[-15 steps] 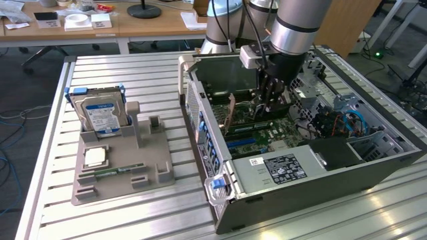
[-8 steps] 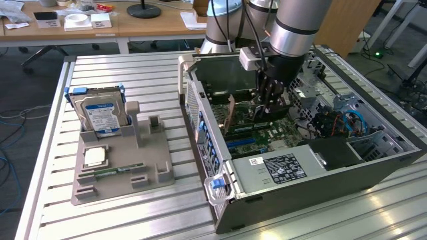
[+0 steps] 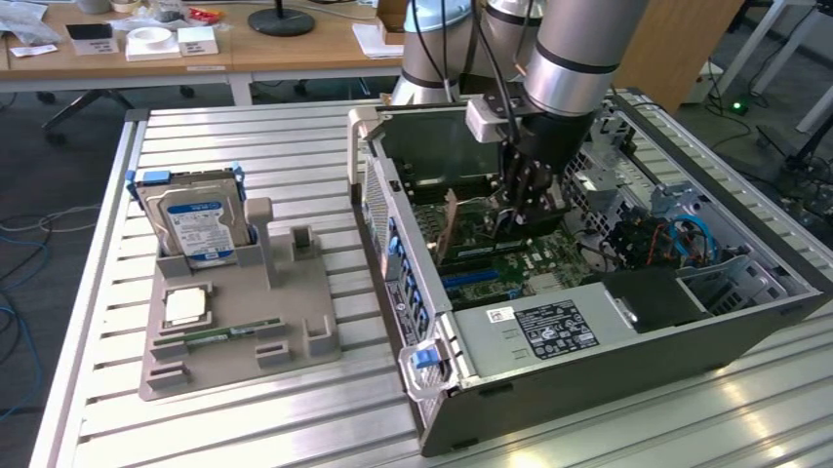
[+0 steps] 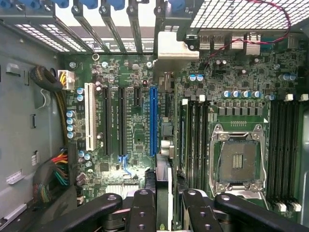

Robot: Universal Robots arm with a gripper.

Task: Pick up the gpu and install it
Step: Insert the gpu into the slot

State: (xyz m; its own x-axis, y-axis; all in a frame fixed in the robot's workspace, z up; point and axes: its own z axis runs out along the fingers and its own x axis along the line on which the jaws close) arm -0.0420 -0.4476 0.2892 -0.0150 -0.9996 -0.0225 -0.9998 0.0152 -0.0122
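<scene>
The end effector [image 4: 166,200], fingers narrowed, clamps the thin green-and-dark gpu card [image 4: 163,176] edge-on above the green motherboard [image 4: 140,67]. It looks light, rigid and fragile, best pinched by its edges.

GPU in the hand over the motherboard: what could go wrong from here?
1. The gpu, clamped edge-on in the hand, looks slightly off to one side of the blue slot; pushing it in could miss the slot and hit board components.
2. Its silver bracket sits close to the rear slot frame and might catch there.
3. The narrow grip on such a thin card may let it tilt under insertion force.
</scene>
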